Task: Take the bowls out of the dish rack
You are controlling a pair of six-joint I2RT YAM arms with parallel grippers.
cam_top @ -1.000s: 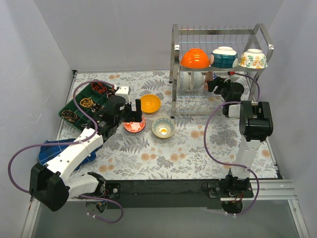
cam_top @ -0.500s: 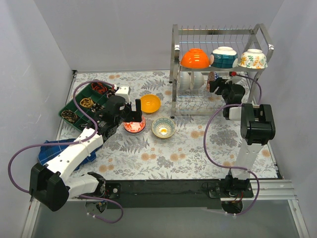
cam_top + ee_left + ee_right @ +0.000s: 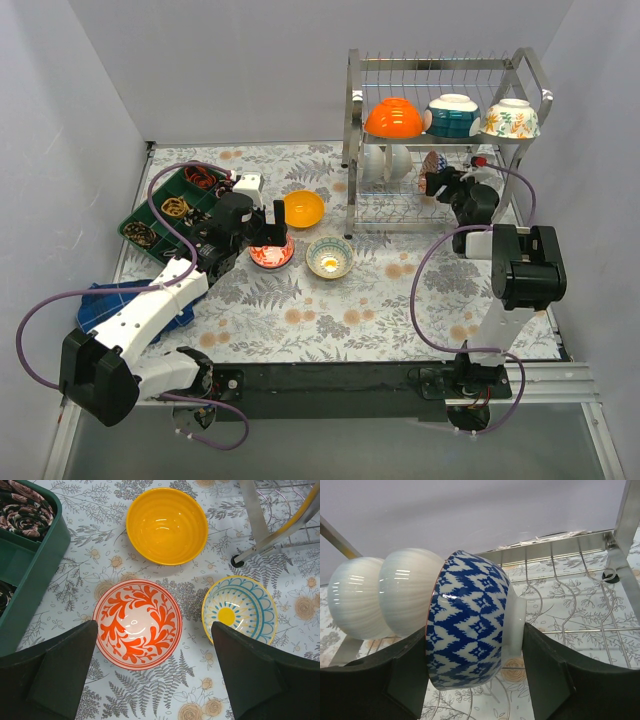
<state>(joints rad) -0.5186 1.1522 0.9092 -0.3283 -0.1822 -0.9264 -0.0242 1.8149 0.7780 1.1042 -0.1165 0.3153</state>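
The chrome dish rack (image 3: 352,120) stands at the back right. Its top tier holds an orange bowl (image 3: 392,117), a teal bowl (image 3: 452,115) and a floral bowl (image 3: 511,118). My right gripper (image 3: 437,178) reaches into the lower tier and is shut on a blue-patterned bowl (image 3: 467,620) held on edge, with two white bowls (image 3: 380,597) to the left of it. My left gripper (image 3: 155,665) is open above a red-patterned bowl (image 3: 137,623) on the table. A yellow bowl (image 3: 166,525) and a blue-and-yellow bowl (image 3: 239,609) sit beside it.
A green compartment tray (image 3: 165,205) with small items lies at the left. A blue object (image 3: 100,300) lies under the left arm. The rack's leg (image 3: 255,520) stands just right of the yellow bowl. Rack wires (image 3: 560,555) run under and behind the held bowl.
My right arm has shifted a little to the right and towards the near edge, with the blue-patterned bowl between its fingers. The left arm has not moved.
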